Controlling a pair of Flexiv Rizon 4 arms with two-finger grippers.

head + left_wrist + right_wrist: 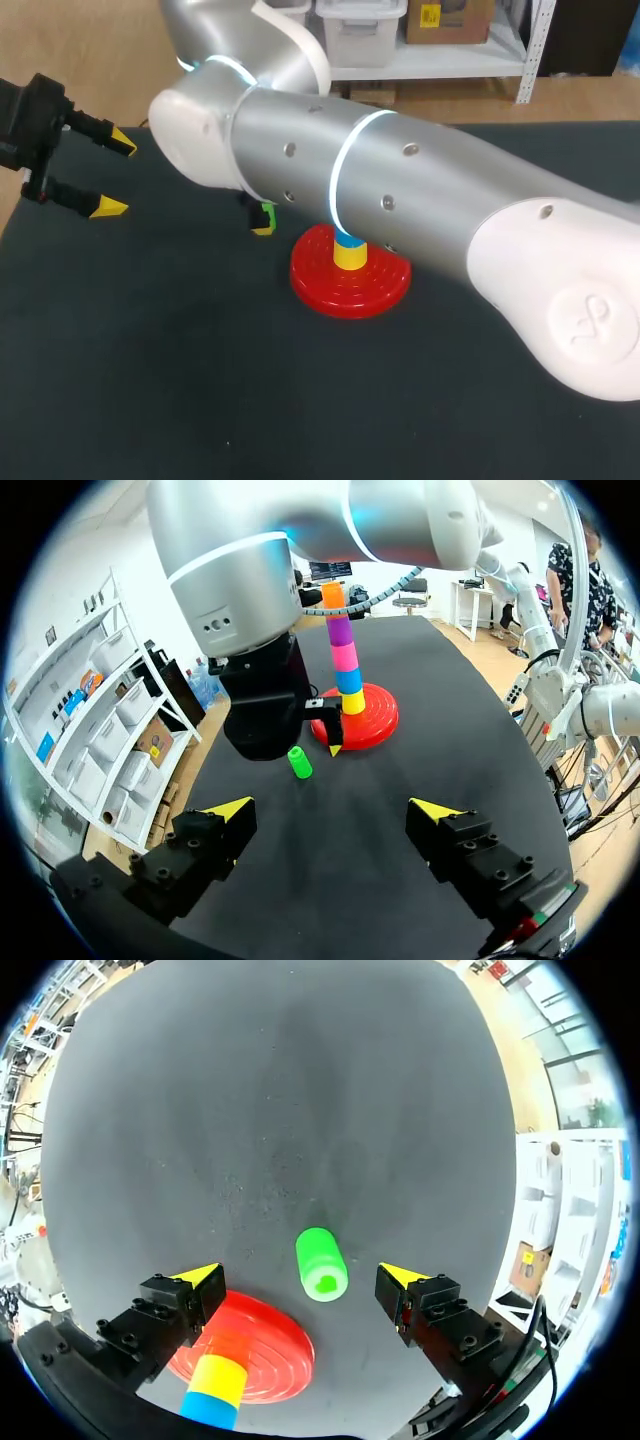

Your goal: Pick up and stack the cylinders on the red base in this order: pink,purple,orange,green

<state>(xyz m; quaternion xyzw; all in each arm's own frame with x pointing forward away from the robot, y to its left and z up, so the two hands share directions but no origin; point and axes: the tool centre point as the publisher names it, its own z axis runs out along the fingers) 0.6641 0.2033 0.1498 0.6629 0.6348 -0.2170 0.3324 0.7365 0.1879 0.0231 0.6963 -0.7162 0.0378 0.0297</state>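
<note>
One green cylinder (321,1263), upright, axis vertical

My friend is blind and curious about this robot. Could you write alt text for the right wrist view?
A green cylinder sits on the dark table between the open, yellow-tipped jaws of the right gripper, touched by neither. Beside one jaw stands the red base, carrying a partly built stack with yellow and blue pieces showing.

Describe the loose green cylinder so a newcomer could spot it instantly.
Start at the red base in the middle of the dark table, with its stack of coloured cylinders. Just beside it, under the open right claw, sits the green cylinder: the only green piece, and the only one off the stack.
</note>
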